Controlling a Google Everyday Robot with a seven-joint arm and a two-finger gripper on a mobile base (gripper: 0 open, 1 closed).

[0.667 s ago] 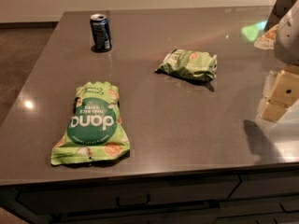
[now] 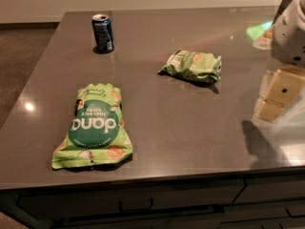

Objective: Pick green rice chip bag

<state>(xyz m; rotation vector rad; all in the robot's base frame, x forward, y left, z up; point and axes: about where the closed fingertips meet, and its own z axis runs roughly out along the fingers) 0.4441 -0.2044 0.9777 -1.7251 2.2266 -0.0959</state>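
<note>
The green rice chip bag (image 2: 94, 127) lies flat near the front left of the dark counter (image 2: 171, 118), its dark green circle with white "dang" lettering seen upside down. My gripper (image 2: 276, 95) hangs at the right edge of the view, above the counter's right side and far to the right of the bag. It holds nothing and touches nothing.
A smaller dull green snack bag (image 2: 193, 66) lies mid-counter toward the back. A blue soda can (image 2: 103, 33) stands upright at the back left. The counter's front edge runs along the bottom, with drawers (image 2: 138, 202) below. Floor lies to the left.
My gripper has shifted slightly at the right edge of the view. The bags and can have not moved.
</note>
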